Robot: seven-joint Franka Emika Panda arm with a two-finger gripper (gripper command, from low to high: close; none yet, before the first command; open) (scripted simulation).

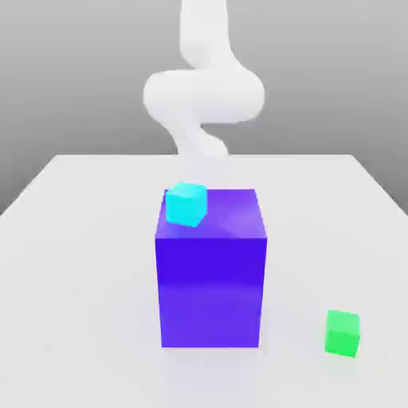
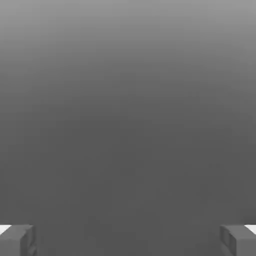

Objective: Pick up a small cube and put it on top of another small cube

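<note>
The other small cube, bright green [image 1: 343,332], rests on the white table near the front at the exterior view's right. The small cube named for picking up is in plain sight in the exterior view. My gripper [image 2: 128,242] is open: in the hand view its two grey fingertips [image 2: 17,240] stand far apart with nothing between them, facing plain grey background. The white arm [image 1: 203,96] curls high at the back of the table, well behind and above the green cube.
A large blue-violet block [image 1: 211,271] stands in the middle of the table [image 1: 72,263]. A cyan cube [image 1: 186,203] sits tilted at the block's top corner on the exterior view's left. Bare table surrounds the block on both sides.
</note>
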